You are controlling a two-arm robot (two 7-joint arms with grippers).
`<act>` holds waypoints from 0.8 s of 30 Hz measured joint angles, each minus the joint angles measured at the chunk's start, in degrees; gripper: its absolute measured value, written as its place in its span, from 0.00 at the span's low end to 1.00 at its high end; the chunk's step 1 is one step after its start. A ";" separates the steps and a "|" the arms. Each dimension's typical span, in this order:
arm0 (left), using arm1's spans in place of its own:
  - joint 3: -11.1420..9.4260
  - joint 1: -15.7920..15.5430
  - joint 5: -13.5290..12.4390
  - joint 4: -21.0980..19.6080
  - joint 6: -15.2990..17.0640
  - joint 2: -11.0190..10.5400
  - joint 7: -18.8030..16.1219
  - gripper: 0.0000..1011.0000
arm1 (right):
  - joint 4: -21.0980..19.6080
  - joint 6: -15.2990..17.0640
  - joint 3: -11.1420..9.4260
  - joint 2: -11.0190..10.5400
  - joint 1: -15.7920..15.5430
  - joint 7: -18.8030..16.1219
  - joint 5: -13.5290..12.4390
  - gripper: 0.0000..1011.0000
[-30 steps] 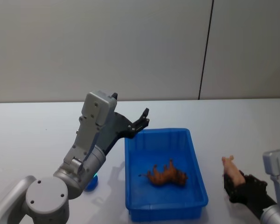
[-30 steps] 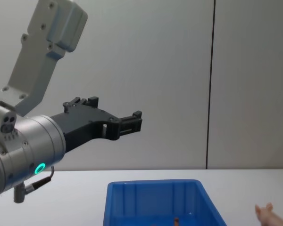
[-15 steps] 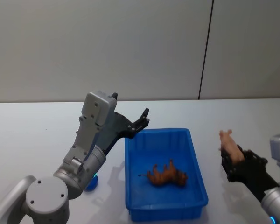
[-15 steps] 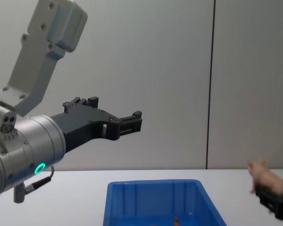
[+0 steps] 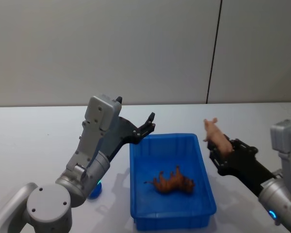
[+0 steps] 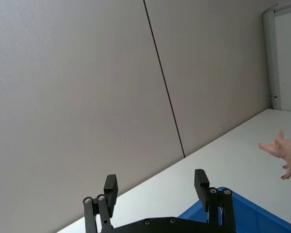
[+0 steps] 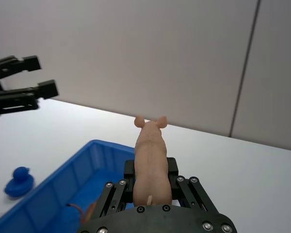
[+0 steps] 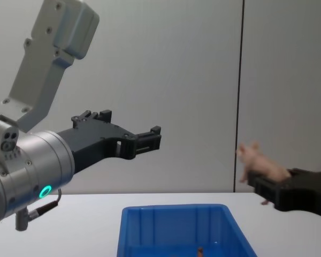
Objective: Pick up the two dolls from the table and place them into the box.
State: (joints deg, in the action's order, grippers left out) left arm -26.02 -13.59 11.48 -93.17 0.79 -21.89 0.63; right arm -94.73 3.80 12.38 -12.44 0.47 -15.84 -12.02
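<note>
White table [image 5: 34, 131], blue box [image 5: 170, 219]. Pinched in the right claw [image 5: 218, 149], a pink pig [image 5: 214, 132], high over the box's right wall to clear it. Inside the box, a brown animal [image 5: 173, 182]. By its left corner, the left claw [image 5: 149, 122], wide open, out of the way.

- The box [image 5: 174, 221]: bright blue all over, with vertical ribbing on its inner walls.
- The pig [image 5: 216, 137]: plain pale pink.
- The four-legged animal [image 5: 173, 182]: orange-brown, darker brown in places.
- The small figure [image 7: 18, 181]: solid blue, close to the shade of the box.
- The table [image 5: 29, 145]: plain white, with soft grey shadow along the box's left edge.
- The left gripper [image 5: 152, 122] and the right gripper [image 5: 217, 148]: matt black, with silver screw heads on the right one.
- The arm housings [image 5: 99, 121]: light grey, and the left arm has a green-lit ring [image 8: 44, 191].
- The wall [image 5: 111, 48]: flat grey, crossed by one dark vertical seam [image 5: 213, 53].
</note>
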 joint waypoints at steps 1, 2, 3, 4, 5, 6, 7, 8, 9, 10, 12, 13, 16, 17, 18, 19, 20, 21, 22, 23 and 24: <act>0.00 0.00 0.00 0.00 0.00 0.00 0.00 0.99 | 0.12 0.46 0.16 0.21 0.47 -1.01 -0.21 0.37; 0.00 0.00 0.00 0.00 0.00 0.00 0.00 0.99 | 0.25 0.70 0.26 0.36 0.80 -1.51 -0.32 0.37; 0.00 0.00 0.00 0.00 0.00 0.00 0.00 0.99 | 0.38 1.06 0.35 0.48 1.09 -2.21 -0.43 0.37; 0.00 0.00 0.00 0.00 0.01 0.00 0.00 0.99 | 0.68 1.71 0.54 0.75 1.68 -3.25 -0.57 0.37; 0.00 0.00 0.00 0.00 0.00 0.00 0.00 0.99 | 0.86 2.07 0.64 0.89 1.97 -3.79 -0.62 0.37; 0.00 0.00 0.00 0.00 0.00 0.00 0.00 0.99 | 1.14 2.45 0.78 1.08 2.40 -4.33 -0.67 0.37; 0.00 0.00 0.00 0.00 0.00 0.00 0.00 0.99 | 1.61 3.36 1.00 1.41 3.08 -5.56 -0.75 0.37; 0.00 0.00 0.00 0.00 0.00 0.00 0.00 0.99 | 1.98 3.80 1.15 1.64 3.56 -6.09 -0.75 0.37; 0.00 0.00 0.00 0.00 0.00 0.00 0.00 0.99 | 2.17 4.25 1.23 1.76 3.80 -6.64 -0.77 0.37; 0.00 0.00 0.00 0.00 0.00 0.00 0.00 0.99 | 2.85 5.16 1.51 2.18 4.70 -7.74 -0.77 0.37; 0.00 0.00 0.00 0.00 0.00 0.00 0.00 0.99 | 3.50 6.09 1.74 2.56 5.51 -8.80 -0.76 0.37; 0.00 0.00 0.00 0.00 0.00 0.00 0.00 0.99 | 4.36 7.25 2.04 3.02 6.47 -10.08 -0.73 0.37; 0.00 0.00 0.00 0.00 0.00 0.00 0.00 0.99 | 5.95 9.23 2.58 3.87 8.15 -12.26 -0.51 0.46; 0.00 0.00 0.00 0.00 0.00 0.00 0.00 0.99 | 6.35 9.61 2.71 4.06 8.55 -12.70 -0.45 0.49; 0.00 0.00 0.00 0.00 0.00 0.00 0.00 0.99 | 6.90 10.07 2.88 4.32 9.05 -13.20 -0.36 0.53; 0.00 0.00 0.00 0.00 0.00 0.00 0.00 0.99 | 7.61 10.78 3.12 4.68 9.79 -13.99 -0.26 0.55; 0.00 0.00 0.00 0.00 0.00 0.00 0.00 0.99 | 7.94 11.12 3.23 4.85 10.14 -14.37 -0.21 0.59; 0.00 0.00 0.00 0.00 0.00 0.00 0.00 0.99 | 8.26 11.49 3.33 5.01 10.47 -14.75 -0.14 0.63; 0.00 0.00 0.00 0.00 0.00 0.00 0.00 0.99 | 8.52 11.72 3.41 5.14 10.72 -15.01 -0.11 0.65; 0.00 0.00 0.00 0.00 0.00 0.00 0.00 0.99 | 9.08 12.23 3.59 5.41 11.27 -15.62 -0.01 0.70; 0.00 0.00 0.00 0.00 0.00 0.00 0.00 0.99 | 9.29 12.48 3.65 5.52 11.49 -15.93 0.04 0.70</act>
State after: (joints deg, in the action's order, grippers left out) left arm -26.03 -13.59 11.48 -93.17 0.80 -21.89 0.63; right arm -85.44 16.28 16.03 -6.92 11.96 -31.77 -11.98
